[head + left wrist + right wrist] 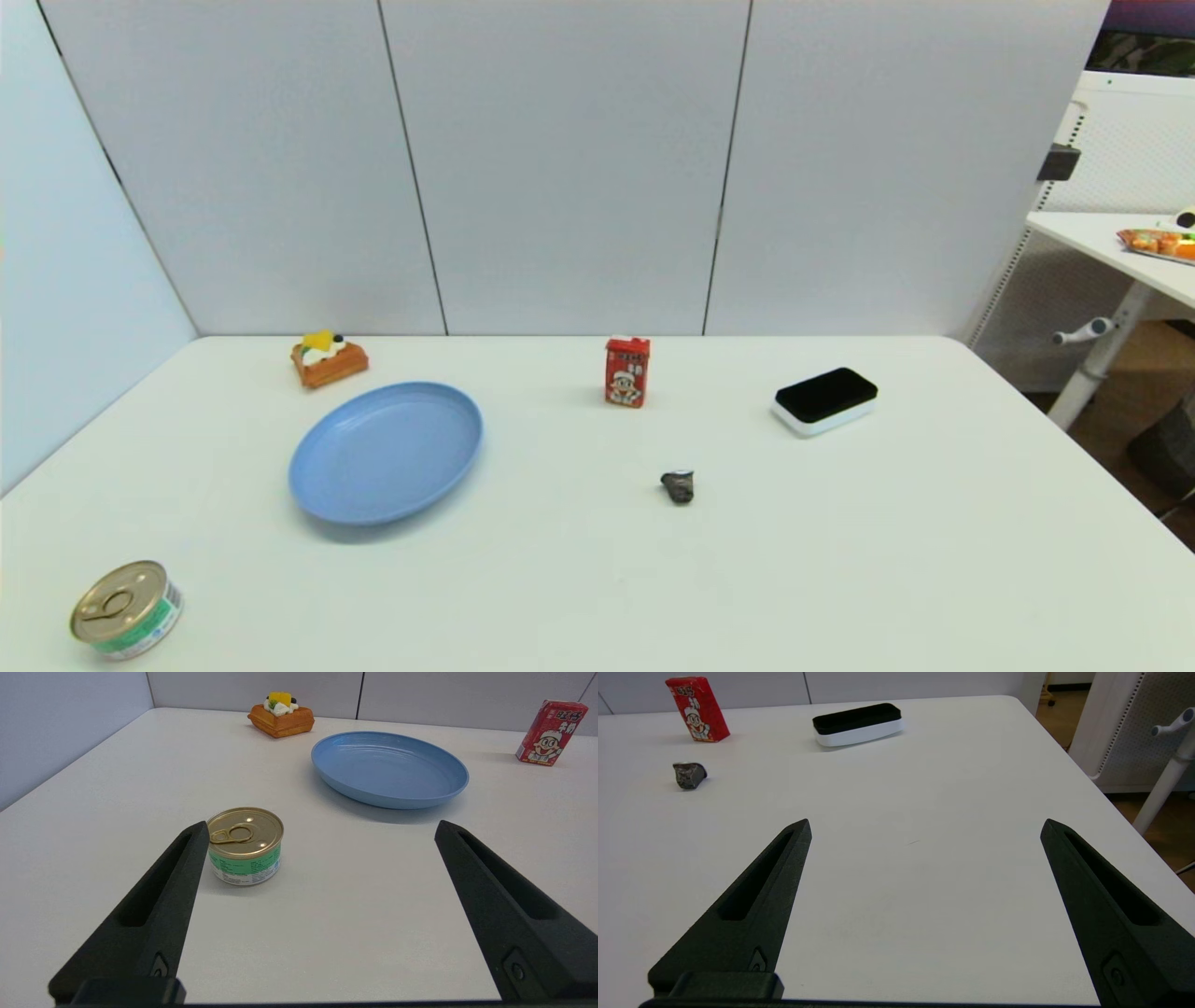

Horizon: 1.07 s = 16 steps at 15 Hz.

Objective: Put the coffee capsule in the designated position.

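Table bore six items, all well apart. Far left: waffle cake, near the back wall. Plate lay just nearer and slightly right of it, left of centre. Can stood upright at the near left corner, well nearer than the plate. Carton stood upright far of centre, right of the plate. Coffee capsule lay on its side nearer than the carton and slightly right. Block rested flat at far right, right of the carton, farther than the capsule. Nothing lay on the plate.
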Each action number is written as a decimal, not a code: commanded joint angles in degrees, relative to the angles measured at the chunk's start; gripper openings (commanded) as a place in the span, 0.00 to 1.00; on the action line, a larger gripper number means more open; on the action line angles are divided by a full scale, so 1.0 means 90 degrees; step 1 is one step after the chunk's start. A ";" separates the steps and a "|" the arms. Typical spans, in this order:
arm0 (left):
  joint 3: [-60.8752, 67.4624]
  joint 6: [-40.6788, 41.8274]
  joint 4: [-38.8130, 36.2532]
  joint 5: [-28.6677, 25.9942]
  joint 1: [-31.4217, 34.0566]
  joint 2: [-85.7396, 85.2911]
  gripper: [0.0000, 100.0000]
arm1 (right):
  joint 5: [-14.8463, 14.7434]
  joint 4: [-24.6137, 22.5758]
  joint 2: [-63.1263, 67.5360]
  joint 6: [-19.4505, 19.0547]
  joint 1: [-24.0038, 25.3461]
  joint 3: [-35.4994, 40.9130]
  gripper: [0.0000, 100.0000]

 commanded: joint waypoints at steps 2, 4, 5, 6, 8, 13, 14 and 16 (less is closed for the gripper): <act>0.0117 -0.0003 -0.0004 0.0004 0.0002 -0.0002 1.00 | 0.0000 -0.0002 0.0008 -0.0001 -0.0001 0.0000 1.00; 0.0117 -0.0003 -0.0004 0.0004 0.0002 -0.0002 1.00 | 0.0000 -0.0002 0.0008 -0.0001 -0.0001 0.0000 1.00; 0.0117 -0.0003 -0.0004 0.0004 0.0002 -0.0002 1.00 | 0.0000 -0.0002 0.0008 -0.0001 -0.0001 0.0000 1.00; 0.0117 -0.0003 -0.0004 -0.0005 0.0002 -0.0002 1.00 | 0.0000 -0.0002 0.0008 -0.0001 -0.0001 0.0000 1.00; 0.0117 -0.0013 -0.0014 -0.0005 0.0002 -0.0002 1.00 | 0.0000 -0.0002 0.0008 -0.0001 -0.0001 0.0000 1.00; -0.0957 -0.0218 -0.0199 -0.0005 -0.0173 0.1942 1.00 | 0.0000 -0.0002 0.0008 -0.0001 -0.0001 0.0000 1.00; -0.1484 -0.0218 -0.0336 -0.0015 -0.0271 0.2703 1.00 | 0.0000 -0.0002 0.0008 -0.0001 -0.0001 0.0000 1.00; -0.2734 -0.0198 -0.0395 -0.0025 -0.0574 0.4071 1.00 | 0.0000 -0.0002 0.0008 -0.0001 -0.0001 0.0000 1.00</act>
